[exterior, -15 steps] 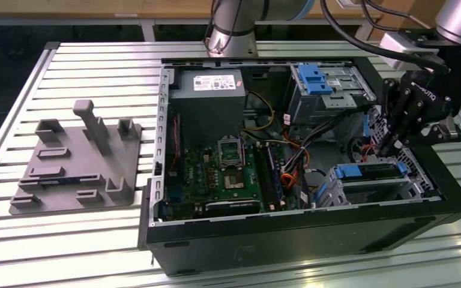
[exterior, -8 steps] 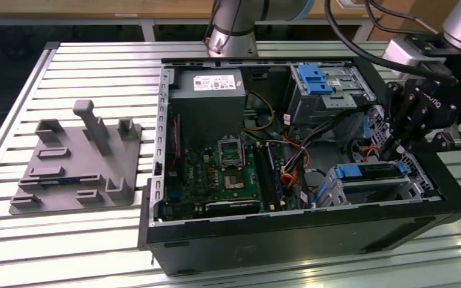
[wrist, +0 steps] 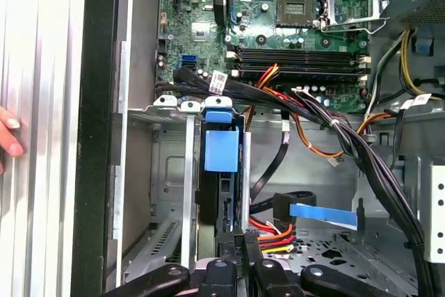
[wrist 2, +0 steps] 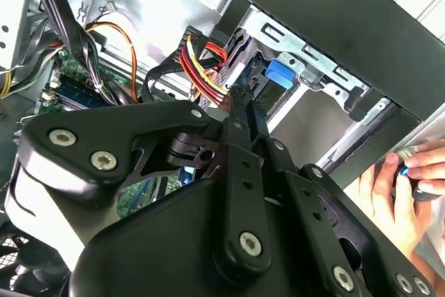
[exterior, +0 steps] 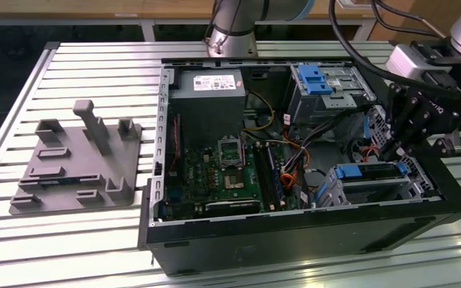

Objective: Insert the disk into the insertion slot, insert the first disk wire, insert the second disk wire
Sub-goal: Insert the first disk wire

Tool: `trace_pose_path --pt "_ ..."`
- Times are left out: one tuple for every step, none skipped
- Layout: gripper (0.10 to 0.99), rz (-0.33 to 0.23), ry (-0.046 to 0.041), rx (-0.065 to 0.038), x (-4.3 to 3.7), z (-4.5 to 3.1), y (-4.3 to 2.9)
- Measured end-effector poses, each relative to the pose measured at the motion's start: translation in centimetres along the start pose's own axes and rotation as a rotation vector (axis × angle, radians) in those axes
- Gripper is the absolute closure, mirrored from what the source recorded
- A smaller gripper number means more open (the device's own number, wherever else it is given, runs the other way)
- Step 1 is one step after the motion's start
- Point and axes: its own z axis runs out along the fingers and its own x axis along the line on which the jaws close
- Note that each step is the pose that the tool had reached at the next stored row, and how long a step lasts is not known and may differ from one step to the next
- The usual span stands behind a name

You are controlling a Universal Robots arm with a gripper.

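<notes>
A black two-finger gripper [wrist: 240, 245] hangs inside the open black tower computer case [exterior: 311, 231]. Its fingers [wrist: 231, 250] are drawn almost together with only a slit between them, and I can't make out anything pinched there. Directly ahead of the fingertips sits the disk [wrist: 224, 193], a flat hard drive framed by a bright blue plastic carrier. It stands edge-on to the fingers and is seated in the insertion slot [exterior: 391, 191], the boxy silver cage of perforated sheet metal, so the first step looks done to me. Just beside the fingers lies a bundle of red, yellow and black wires [wrist: 272, 231], and a little farther off to the same side a flat black cable with a blue tab [wrist: 321, 215]. I take these for the disk wires, and neither looks plugged into the drive's rear edge, though I can't be sure. What worries me is the crowding. With the fingertips so near that rear edge and the loose wires, a small sideways drift could snag the bundle, or drive a plug in crooked and bend the connector. A person's hand [wrist 2: 400, 186] waits just outside the case wall, apart from the fingers but close enough to the arm to mind.
</notes>
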Motion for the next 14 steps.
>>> trace_pose_path --pt "0.922 0.0 -0.0069 0.0 0.12 0.01 0.0" --pt "0.922 -0.001 -0.0125 0.0 0.16 0.02 0.0" --pt "0.922 -0.002 -0.0172 0.0 0.19 0.02 0.0" --pt "0.922 -0.002 -0.0191 0.0 0.22 0.02 0.0" --pt "0.922 -0.002 -0.0192 0.0 0.24 0.02 0.0" --pt "0.922 -0.002 -0.0192 0.0 0.24 0.02 0.0" --pt "0.922 -0.002 -0.0192 0.0 0.24 0.02 0.0" --pt "0.922 -0.002 -0.0192 0.0 0.24 0.02 0.0" --pt "0.922 -0.002 -0.0187 0.0 0.24 0.02 0.0" --pt "0.922 -0.002 -0.0177 0.0 0.24 0.03 0.0" --pt "0.922 -0.002 -0.0155 0.0 0.25 0.03 -0.04" --pt "0.922 -0.002 -0.0132 0.0 0.25 0.01 -0.1" --pt "0.922 -0.002 -0.0108 0.0 0.24 0.02 -0.15" --pt "0.922 -0.002 -0.006 0.0 0.24 0.02 -0.15"
